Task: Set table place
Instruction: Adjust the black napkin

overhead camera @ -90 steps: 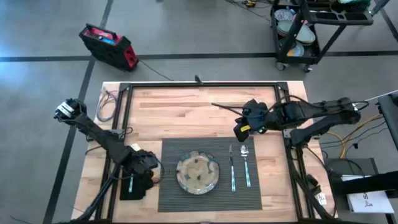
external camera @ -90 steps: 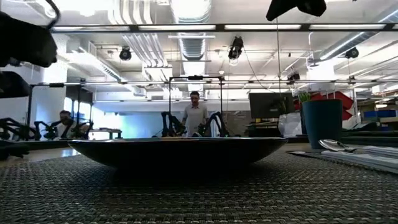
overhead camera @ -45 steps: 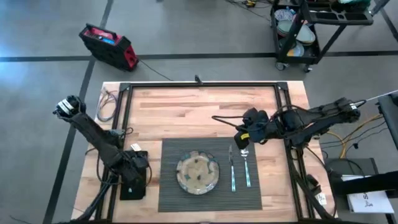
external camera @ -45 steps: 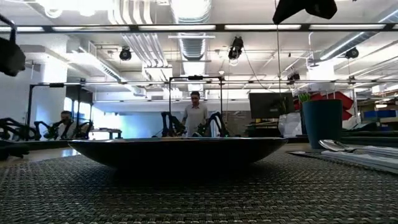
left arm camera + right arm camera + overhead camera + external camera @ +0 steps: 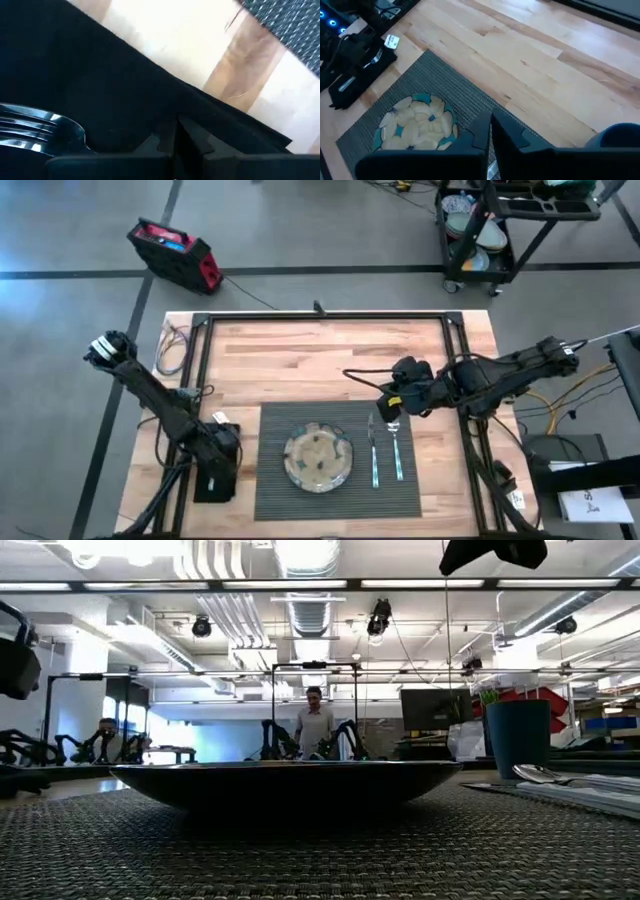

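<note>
The dark grey placemat (image 5: 340, 480) lies on the table (image 5: 300, 360). On it are the plate (image 5: 318, 458), the knife (image 5: 373, 452) and the spoon (image 5: 396, 448). Left of the mat lies the black napkin (image 5: 75, 85), with the fork (image 5: 40, 127) resting on it. My left gripper (image 5: 175, 142) is shut and stands close above the napkin (image 5: 212, 478). The dark blue cup (image 5: 522, 738) stands upright at the mat's far right corner. My right gripper (image 5: 490, 131) is shut and hangs above the cup (image 5: 620, 137), which it hides in the high view.
Bare planks stretch from the mat to the table's far edge. Loose cables (image 5: 172, 345) lie at the far left corner. In the room beyond stand a red case (image 5: 175, 255), a cart (image 5: 500, 225) and people (image 5: 314, 725).
My left gripper has drawn back from the mat's left edge toward the table's left edge, over the napkin. My right gripper has shifted a little toward the near edge above the cup. The place setting has stayed where it was.
</note>
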Robot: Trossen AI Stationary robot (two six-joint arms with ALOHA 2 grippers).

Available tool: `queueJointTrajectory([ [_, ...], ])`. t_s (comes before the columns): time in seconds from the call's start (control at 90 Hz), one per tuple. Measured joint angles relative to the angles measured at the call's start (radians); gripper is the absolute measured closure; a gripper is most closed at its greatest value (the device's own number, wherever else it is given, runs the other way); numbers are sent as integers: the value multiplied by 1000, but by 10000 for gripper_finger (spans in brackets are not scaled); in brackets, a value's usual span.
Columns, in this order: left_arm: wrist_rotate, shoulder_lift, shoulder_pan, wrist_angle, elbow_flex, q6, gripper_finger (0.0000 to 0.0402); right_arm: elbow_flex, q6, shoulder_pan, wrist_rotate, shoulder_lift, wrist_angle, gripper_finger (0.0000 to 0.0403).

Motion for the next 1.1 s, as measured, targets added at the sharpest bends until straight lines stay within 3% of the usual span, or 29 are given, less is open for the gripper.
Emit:
queueJointTrajectory([
  [0.467, -36, 3, 156, 96, -4, 195, 401, -8, 9, 0, 19, 0, 7, 403],
  [1.1, 1, 4, 163, 161, -5, 223, 401, -8, 19, 0, 20, 0, 8, 403],
])
